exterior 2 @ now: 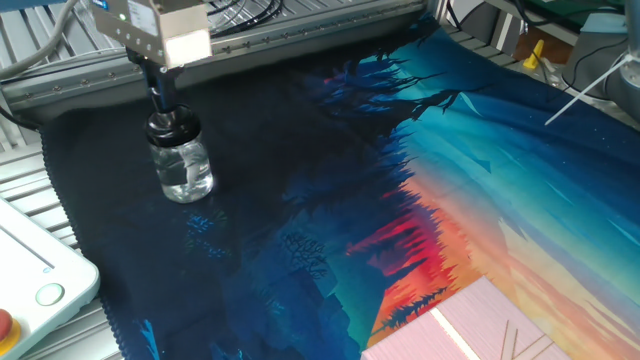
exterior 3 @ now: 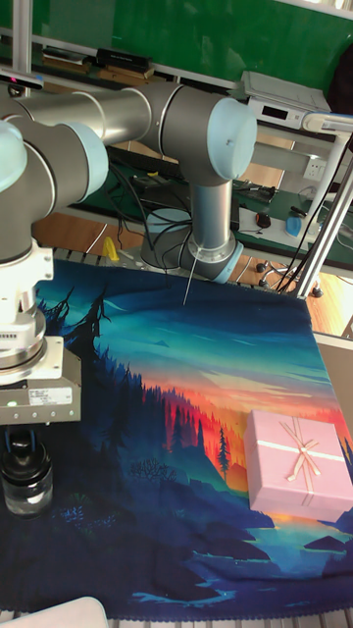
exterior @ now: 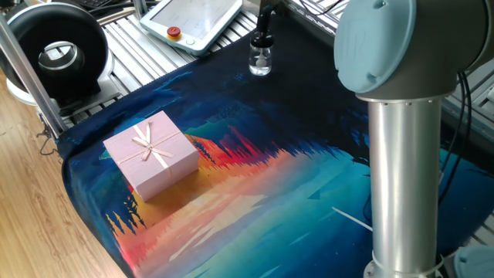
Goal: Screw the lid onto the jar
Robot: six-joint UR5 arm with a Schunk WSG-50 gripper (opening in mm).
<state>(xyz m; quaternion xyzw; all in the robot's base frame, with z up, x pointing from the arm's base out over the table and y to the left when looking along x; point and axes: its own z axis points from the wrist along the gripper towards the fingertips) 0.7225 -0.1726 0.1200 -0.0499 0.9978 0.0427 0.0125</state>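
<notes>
Where the printed cloth (exterior 2: 330, 190) runs out at its left border, ribbed metal of the bench (exterior 2: 25, 190) shows, and a white pendant (exterior 2: 35, 275) with a red button lies there, just off the cloth.

Item 1, jar (exterior 2: 185, 168): tiny clear glass bottle, round body, narrow neck, standing upright on the dark blue part of the cloth, near its left border in the other fixed view and near its far border in one fixed view (exterior: 260, 63). Glass is see-through with bright glints; whether it holds anything cannot be told.

Item 2, lid (exterior 2: 170, 122): small black cap with a narrow bulb top, seated on the jar's neck, upright. How far it is threaded on cannot be told.

Item 3, gripper (exterior 2: 160, 92): hangs straight above the jar from a grey block with a label and a lit green lamp; jaws pinching the lid's bulb, dark fingers close on either side of it. In the tall fixed view most of the lid shows below the gripper body.

Open room: to the right of the jar the cloth lies flat and bare across the dark blue, teal and orange bands.

Item 4, box (exterior: 151, 154): pink, tied with a pale ribbon bow, on the orange band, well apart from the jar, near the cloth's opposite border.

Item 5, arm (exterior: 405, 116): grey column with pale blue joint cap, rising at the right.
</notes>
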